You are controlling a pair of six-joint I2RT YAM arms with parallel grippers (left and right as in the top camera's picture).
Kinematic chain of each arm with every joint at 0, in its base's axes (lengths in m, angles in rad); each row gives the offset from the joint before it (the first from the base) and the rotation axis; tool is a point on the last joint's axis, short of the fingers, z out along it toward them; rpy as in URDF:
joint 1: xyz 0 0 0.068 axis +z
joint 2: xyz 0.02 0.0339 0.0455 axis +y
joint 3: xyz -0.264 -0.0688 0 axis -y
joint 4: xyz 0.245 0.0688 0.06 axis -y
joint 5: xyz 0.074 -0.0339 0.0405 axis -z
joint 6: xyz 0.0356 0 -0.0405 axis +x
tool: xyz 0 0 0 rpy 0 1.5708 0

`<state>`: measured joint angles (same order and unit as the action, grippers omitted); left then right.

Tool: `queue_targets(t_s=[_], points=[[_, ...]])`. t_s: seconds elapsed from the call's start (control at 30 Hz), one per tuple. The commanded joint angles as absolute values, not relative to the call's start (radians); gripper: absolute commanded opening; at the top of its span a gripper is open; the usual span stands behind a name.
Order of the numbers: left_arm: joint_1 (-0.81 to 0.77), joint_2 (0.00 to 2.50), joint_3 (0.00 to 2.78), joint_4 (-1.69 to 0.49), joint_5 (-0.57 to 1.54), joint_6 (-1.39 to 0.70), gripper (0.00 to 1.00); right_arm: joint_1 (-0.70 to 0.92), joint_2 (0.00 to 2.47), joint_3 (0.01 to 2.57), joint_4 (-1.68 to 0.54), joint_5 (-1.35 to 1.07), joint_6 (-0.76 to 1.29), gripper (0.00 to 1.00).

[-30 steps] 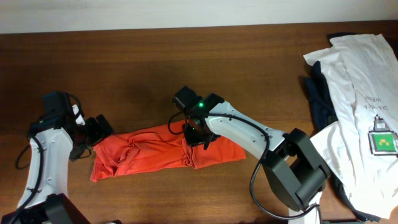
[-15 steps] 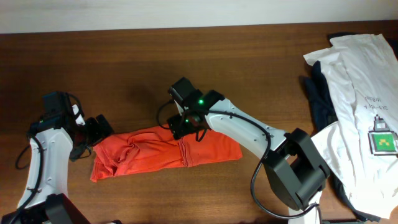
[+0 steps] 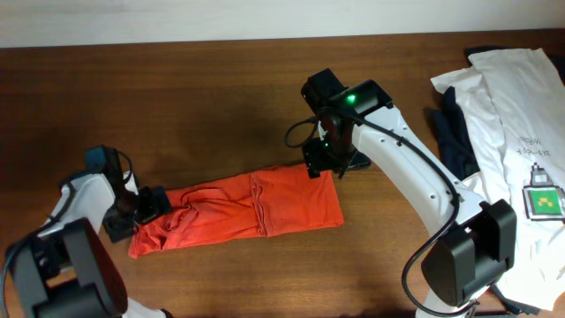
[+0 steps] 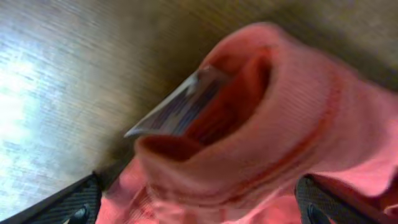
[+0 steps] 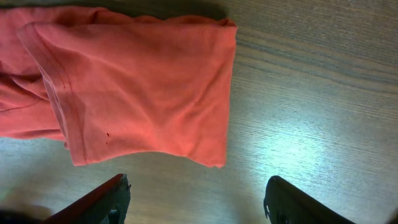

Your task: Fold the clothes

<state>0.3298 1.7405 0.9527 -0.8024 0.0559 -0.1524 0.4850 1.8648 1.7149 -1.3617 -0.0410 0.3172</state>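
The clothes, a red-orange T-shirt (image 3: 238, 212), lie as a long, wrinkled folded strip across the front middle of the table. My left gripper (image 3: 146, 205) sits at the strip's left end. In the left wrist view it (image 4: 196, 208) is open wide, and a bunched hem of the shirt (image 4: 273, 124) with a pale label (image 4: 180, 106) bulges between the fingers. My right gripper (image 3: 327, 162) hovers just behind the strip's right end. In the right wrist view it (image 5: 196, 199) is open over bare wood, with the shirt's flat right end (image 5: 143, 81) lying ahead of it.
A white shirt (image 3: 516, 106) with a small green-yellow patch (image 3: 545, 201) lies heaped at the right edge over a dark navy garment (image 3: 455, 146). Brown wooden table (image 3: 177, 106) stretches behind the strip.
My right gripper opened, let go of the shirt's middle fold and pulled up and back to the right. The strip's right end now lies flatter. My left gripper shifted right onto the left end.
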Motion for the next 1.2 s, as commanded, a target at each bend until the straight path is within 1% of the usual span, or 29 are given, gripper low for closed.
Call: queue_targets(t_s=[0.0,0.03,0.07,0.1,0.13,0.17,0.2,0.27,0.37,0.47,0.53,0.57,0.6,0.67,0.7,0.83,0.9,1.03,1.17], points=[[0.336,1.856,0.935,-0.789,0.149,-0.113,0.84,0.485,1.858,1.724,-1.374,-0.025,0.334,0.73],[0.336,1.864,0.935,-0.79,0.175,-0.108,0.59,0.483,1.858,1.724,-1.375,-0.025,0.334,0.73],[0.336,1.862,0.935,-0.791,0.2,-0.097,0.38,0.479,1.858,1.724,-1.377,-0.02,0.333,0.73],[0.336,1.86,0.936,-0.794,0.199,-0.095,0.23,0.469,1.858,1.724,-1.384,-0.017,0.333,0.73],[0.336,1.86,0.938,-0.801,0.199,-0.096,0.12,0.458,1.858,1.724,-1.39,-0.009,0.333,0.73],[0.336,1.858,0.941,-0.805,0.199,-0.096,0.05,0.433,1.858,1.724,-1.395,-0.002,0.333,0.73],[0.336,1.858,0.952,-0.815,0.199,-0.096,0.01,0.412,1.858,1.724,-1.399,0.003,0.332,0.73],[0.337,1.858,1.005,-0.859,0.194,-0.096,0.01,0.35,1.858,1.724,-1.41,0.013,0.309,0.73],[0.364,1.858,1.198,-0.959,0.126,-0.107,0.01,0.232,1.858,1.724,-1.429,0.013,0.248,0.73],[0.462,1.858,1.509,-1.139,-0.002,-0.112,0.0,0.114,1.858,1.724,-1.462,0.013,0.227,0.73],[0.484,1.858,1.608,-1.215,-0.004,-0.12,0.0,0.083,1.858,1.724,-1.464,0.013,0.196,0.73],[0.474,1.858,1.697,-1.31,0.024,-0.123,0.01,0.07,1.858,1.724,-1.463,0.013,0.187,0.73],[0.456,1.858,1.731,-1.35,0.062,-0.123,0.0,0.07,1.858,1.724,-1.463,0.013,0.187,0.73],[0.398,1.858,1.769,-1.413,0.136,-0.123,0.01,0.07,1.858,1.724,-1.463,0.013,0.187,0.73],[0.336,1.858,1.772,-1.441,0.154,-0.139,0.0,0.072,1.858,1.724,-1.463,0.012,0.187,0.73],[0.092,1.862,1.77,-1.463,0.15,-0.144,0.0,0.072,1.858,1.724,-1.467,0.013,0.186,0.73],[-0.051,1.891,1.765,-1.458,0.082,-0.147,0.01,0.072,1.858,1.724,-1.467,0.012,0.182,0.73],[-0.182,1.962,1.76,-1.456,0.082,-0.199,0.0,0.072,1.858,1.724,-1.468,0.012,0.179,0.73],[-0.253,2.005,1.76,-1.457,0.081,-0.202,0.01,0.072,1.858,1.724,-1.471,0.012,0.172,0.73]])
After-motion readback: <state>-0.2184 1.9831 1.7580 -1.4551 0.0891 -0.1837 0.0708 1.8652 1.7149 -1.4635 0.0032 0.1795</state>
